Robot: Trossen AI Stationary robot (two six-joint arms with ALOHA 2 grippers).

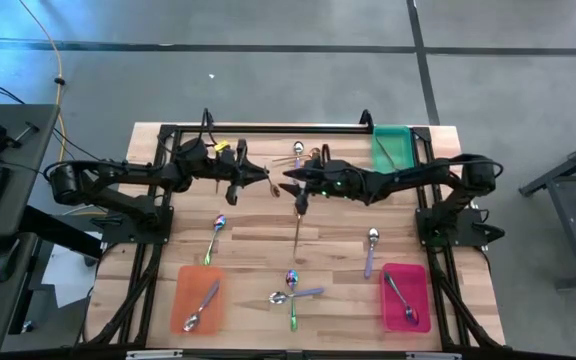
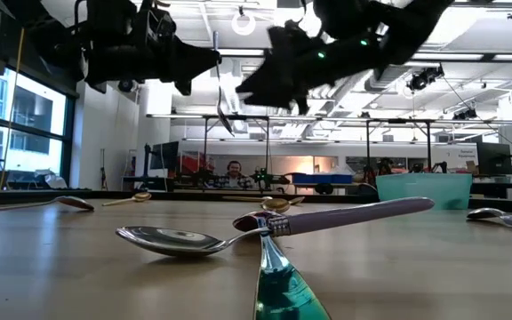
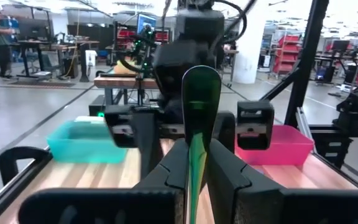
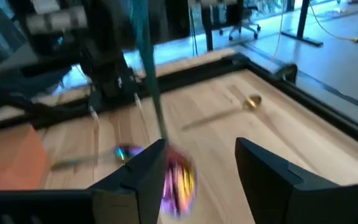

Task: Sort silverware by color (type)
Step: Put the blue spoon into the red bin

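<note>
A rainbow spoon [image 3: 199,118] stands clamped in the left gripper's [image 3: 194,180] closed jaws, raised above the counter [image 1: 258,225] between the two arms. The right gripper [image 4: 197,168] faces it, jaws apart around nothing, though its own view is blurred. Other spoons [image 1: 290,292] lie near the orange tray [image 1: 180,290].

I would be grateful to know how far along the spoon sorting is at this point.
Early on. Done: one spoon lies in the orange tray and one in the pink tray; the green tray shows one. In hand: the left gripper is shut on an iridescent spoon, facing the open right gripper. Left: loose spoons scattered across the table.
</note>
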